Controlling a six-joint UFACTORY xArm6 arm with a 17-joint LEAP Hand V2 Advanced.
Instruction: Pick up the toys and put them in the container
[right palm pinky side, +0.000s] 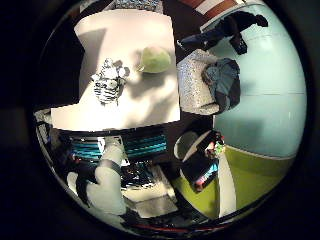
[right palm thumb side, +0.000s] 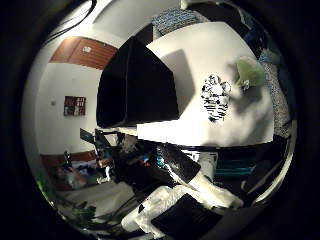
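Your hand (right palm thumb side: 200, 192) hung high over the desk (right palm thumb side: 200, 55), fingers relaxed; striped toy (right palm thumb side: 216, 97) beside green toy (right palm thumb side: 249, 72), black container (right palm thumb side: 135, 85) apart.

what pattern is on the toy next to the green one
Black and white stripes, like a zebra; the striped toy shows best in the thumb side palm view.

Below my palm I count two toys on one white table (right palm thumb side: 200, 55): one black-and-white striped zebra toy (right palm thumb side: 216, 98) and one pale green soft toy (right palm thumb side: 249, 73), lying near each other but apart. I see one black container (right palm thumb side: 135, 85), standing on the same table. Beside the table stands one grey armchair (right palm pinky side: 194, 82).
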